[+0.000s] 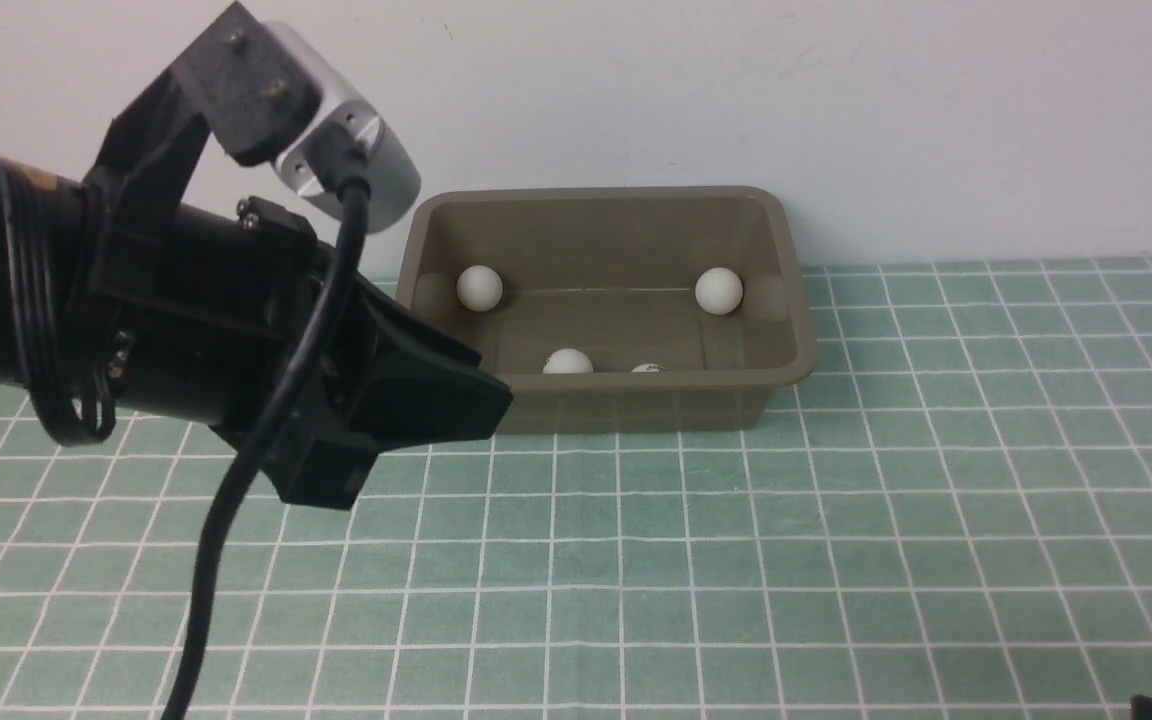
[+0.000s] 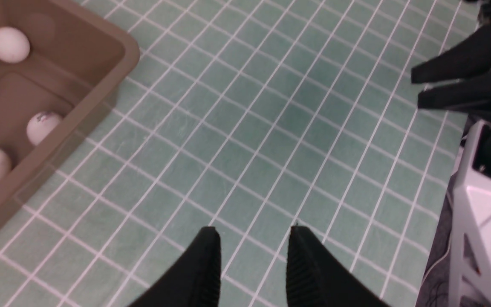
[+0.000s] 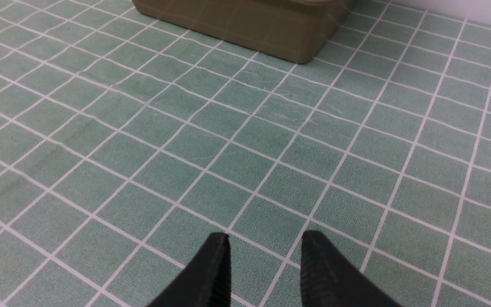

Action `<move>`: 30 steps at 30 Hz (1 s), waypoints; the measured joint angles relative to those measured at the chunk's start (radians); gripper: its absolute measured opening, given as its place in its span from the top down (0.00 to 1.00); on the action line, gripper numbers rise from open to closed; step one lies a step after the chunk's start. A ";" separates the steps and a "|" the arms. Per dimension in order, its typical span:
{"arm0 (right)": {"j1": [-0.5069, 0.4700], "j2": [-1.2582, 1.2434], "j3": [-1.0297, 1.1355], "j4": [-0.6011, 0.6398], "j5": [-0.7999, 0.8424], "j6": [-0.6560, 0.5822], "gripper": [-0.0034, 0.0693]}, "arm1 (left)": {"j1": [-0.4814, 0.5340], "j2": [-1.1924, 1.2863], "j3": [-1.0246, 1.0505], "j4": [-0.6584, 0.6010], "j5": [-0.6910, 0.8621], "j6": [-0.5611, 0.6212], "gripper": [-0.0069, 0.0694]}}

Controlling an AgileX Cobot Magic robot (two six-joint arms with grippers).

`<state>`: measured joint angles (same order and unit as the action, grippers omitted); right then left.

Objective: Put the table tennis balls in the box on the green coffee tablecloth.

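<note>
**A:** What sits closest to the lens?

**B:** My left gripper (image 1: 476,400), matte black plastic, wedge-shaped, with a thick black cable looping past it. It hangs above the green coffee tablecloth (image 1: 836,520), just in front of the near left corner of the box (image 1: 786,385). From my left wrist I see its ribbed fingers (image 2: 205,264) standing apart with only cloth between them.

**A:** And your other one?

**B:** My right gripper (image 3: 264,247) also hovers over bare cloth, nothing between its tips. A gap shows between them, so I call it partly open and empty.

**A:** Where are the table tennis balls (image 1: 479,287)?

**B:** All four lie inside the box: two against the far wall, one near each far corner, and two by the near wall, half hidden behind the rim.

**A:** Any writing?

**B:** One near ball (image 2: 43,127) carries a small dark mark, too blurred to read.

**A:** Materials?

**B:** The balls are matte white spheres. The box is smooth olive-brown plastic, rectangular, with rounded corners, a flared rim and sloping walls. The cloth is mint green, faintly grainy, gridded with thin white lines.
</note>
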<state>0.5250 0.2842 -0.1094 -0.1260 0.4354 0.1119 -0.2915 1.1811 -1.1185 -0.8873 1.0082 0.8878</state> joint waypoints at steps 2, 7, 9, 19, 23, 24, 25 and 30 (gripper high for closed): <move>0.000 0.000 0.000 0.000 0.000 0.000 0.65 | 0.000 0.000 0.000 -0.020 0.000 0.000 0.64; 0.000 0.000 0.000 0.000 0.000 0.000 0.65 | 0.000 0.000 0.000 -0.052 0.006 0.000 0.64; 0.000 0.000 0.000 0.000 0.000 0.000 0.65 | 0.000 0.000 0.000 -0.056 0.008 0.000 0.64; 0.000 0.000 0.000 0.000 -0.001 0.000 0.65 | 0.000 0.000 0.000 -0.074 0.008 0.000 0.64; 0.000 0.000 0.000 0.000 -0.002 0.000 0.65 | 0.000 0.000 0.000 -0.074 -0.031 0.069 0.64; 0.000 0.000 0.000 0.000 -0.002 0.000 0.65 | 0.000 0.000 0.000 -0.074 -0.051 0.101 0.64; 0.000 0.000 0.000 0.000 -0.002 0.000 0.65 | 0.000 0.000 0.000 -0.074 -0.073 0.138 0.64; 0.000 0.000 0.001 0.000 -0.002 0.000 0.65 | 0.000 0.023 0.000 -0.106 -0.262 0.306 0.64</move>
<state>0.5250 0.2842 -0.1085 -0.1260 0.4330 0.1119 -0.2915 1.2037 -1.1185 -0.9934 0.7465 1.1940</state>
